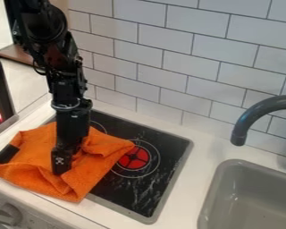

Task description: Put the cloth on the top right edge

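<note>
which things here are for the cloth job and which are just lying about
For the job:
orange cloth, bunched over the stove's left part
black gripper, down at the cloth
black stovetop, whose top right edge is probably the goal

Just there:
gray sink
dark curved faucet
gray knob, lower left

arm [41, 24] cut off, top | faucet [251, 117], sink [210, 192] cut off, right | stovetop [168, 150] partly under cloth [91, 176]

No legible txt — no readable labels, brands, nos., signs
</note>
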`<state>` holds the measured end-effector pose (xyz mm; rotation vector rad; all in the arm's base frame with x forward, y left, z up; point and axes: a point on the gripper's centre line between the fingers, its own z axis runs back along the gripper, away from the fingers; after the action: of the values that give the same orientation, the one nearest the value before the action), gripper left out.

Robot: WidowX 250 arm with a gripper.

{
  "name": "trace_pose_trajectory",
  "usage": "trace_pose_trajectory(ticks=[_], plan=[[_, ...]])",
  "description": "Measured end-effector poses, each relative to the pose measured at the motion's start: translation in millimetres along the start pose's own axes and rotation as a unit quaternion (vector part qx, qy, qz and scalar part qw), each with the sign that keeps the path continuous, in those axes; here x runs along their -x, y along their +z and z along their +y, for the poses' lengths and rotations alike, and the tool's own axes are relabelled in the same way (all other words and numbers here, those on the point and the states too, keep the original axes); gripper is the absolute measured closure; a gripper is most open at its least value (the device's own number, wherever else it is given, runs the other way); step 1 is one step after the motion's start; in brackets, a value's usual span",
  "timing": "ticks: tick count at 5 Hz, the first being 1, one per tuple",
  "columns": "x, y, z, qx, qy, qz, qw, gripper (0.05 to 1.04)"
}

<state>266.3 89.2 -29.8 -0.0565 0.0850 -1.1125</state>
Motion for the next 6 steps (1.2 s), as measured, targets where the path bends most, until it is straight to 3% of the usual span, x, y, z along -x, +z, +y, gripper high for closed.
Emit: trace_pose_trajectory(ticks=[1, 2, 4, 6], plan=[[-24.2, -0.2, 3.0, -0.01, -0.004, 0.001, 0.9999, 0.083], [-58.4, 1.1, 9.3, -0.02, -0.025, -0.011, 0.9994, 0.083], [-118.8, 1.9, 17.1, -0.016, -0.056, -0.044, 0.9973, 0.083], [-134.6, 0.9, 10.2, -0.01, -0.09, -0.045, 0.9949, 0.083]])
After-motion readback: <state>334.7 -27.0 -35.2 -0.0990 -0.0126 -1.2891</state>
